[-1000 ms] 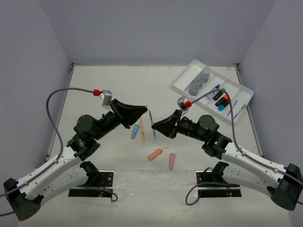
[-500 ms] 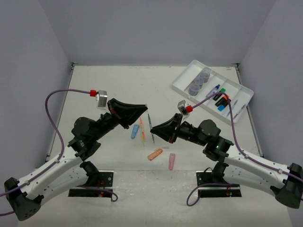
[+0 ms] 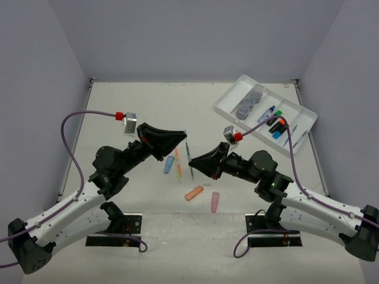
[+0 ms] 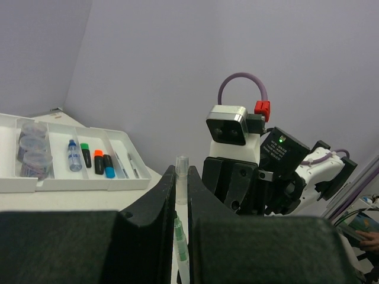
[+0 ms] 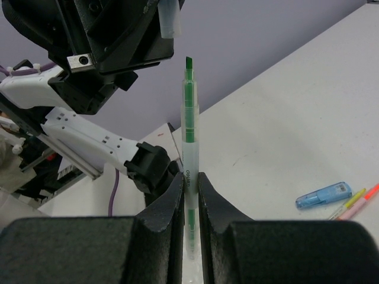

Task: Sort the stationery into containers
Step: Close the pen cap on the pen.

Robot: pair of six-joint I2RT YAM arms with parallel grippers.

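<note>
My left gripper (image 3: 182,138) is shut on a small clear pen cap (image 4: 182,176), which also shows at the top of the right wrist view (image 5: 169,18). My right gripper (image 3: 193,162) is shut on a thin green pen (image 5: 189,148), whose bare green tip points up at the cap, just short of it. In the top view the pen (image 3: 189,158) lies between the two grippers above the table. The white divided tray (image 3: 228,102) sits at the back right. It holds three grey-blue pots (image 3: 249,102), the green, orange and blue capped highlighters (image 3: 276,125) and thin pens (image 3: 294,136).
Loose on the table under the grippers lie a blue capsule (image 3: 169,164), thin orange and yellow pens (image 3: 177,165), an orange capsule (image 3: 193,193) and a pink capsule (image 3: 215,202). Grey walls close off the left, back and right.
My right gripper has barely moved with the green pen, keeping its tip close to the left gripper. The left gripper keeps the clear cap and has shifted little.
</note>
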